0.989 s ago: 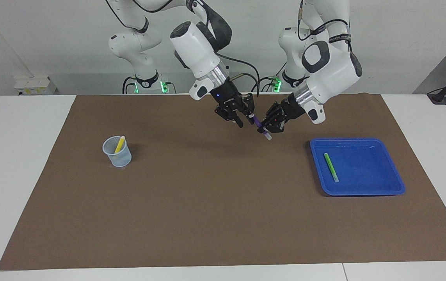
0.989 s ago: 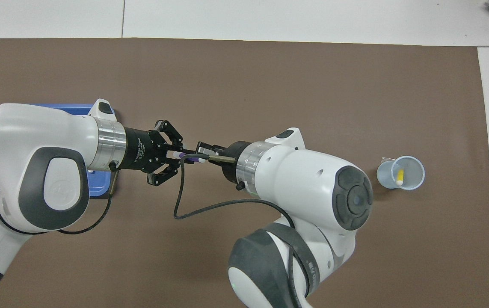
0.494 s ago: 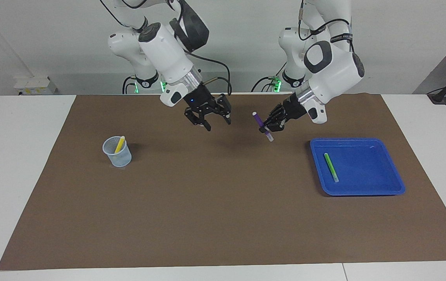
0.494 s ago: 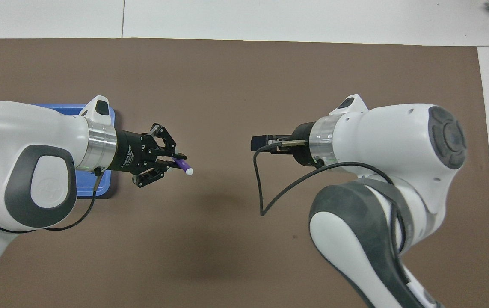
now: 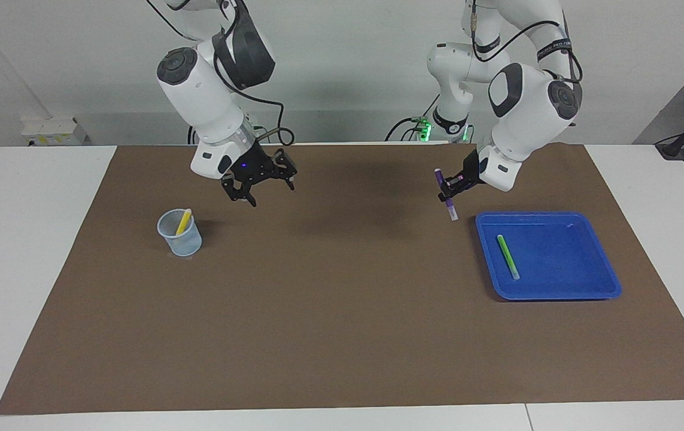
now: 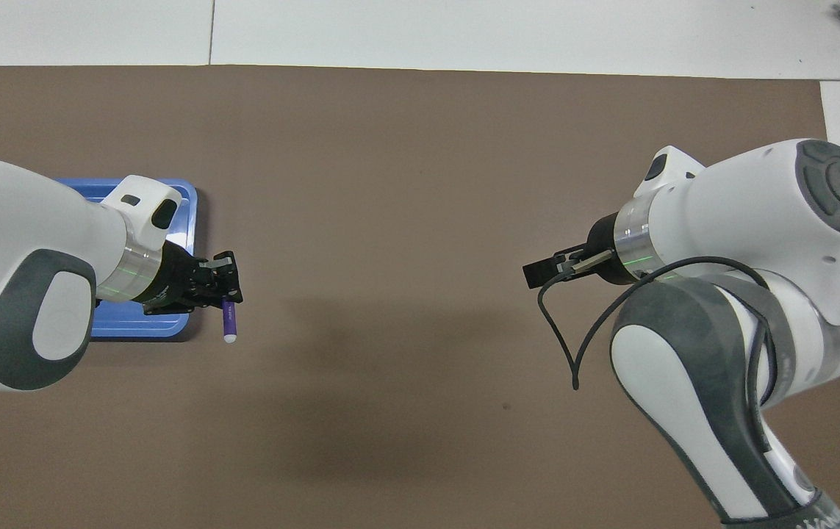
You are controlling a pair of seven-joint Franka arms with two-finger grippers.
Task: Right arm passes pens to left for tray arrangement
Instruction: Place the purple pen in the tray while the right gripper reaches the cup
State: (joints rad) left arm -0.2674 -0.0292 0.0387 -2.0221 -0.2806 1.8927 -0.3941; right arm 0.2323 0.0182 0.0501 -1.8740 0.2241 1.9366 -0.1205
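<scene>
Since the handover pose a second ago, the arms have parted: the left gripper (image 5: 450, 187), fingers clenched on the purple pen (image 5: 445, 194), is now held over the bench just beside the tray (image 5: 557, 293), presumably for placing, the pen roughly level with its pale end toward the facing camera. The right gripper (image 5: 261, 182), fingers spread and empty, has been drawn back over the bench near the mesh cup (image 5: 180, 233), likely for the yellow pen (image 5: 184, 221) leaning inside. Farther out, the green pen (image 5: 507, 255) lies flat in the tray.

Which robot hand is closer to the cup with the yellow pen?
The right hand. It hangs in the air close by the cup; the left hand holds the purple pen beside the blue tray.
</scene>
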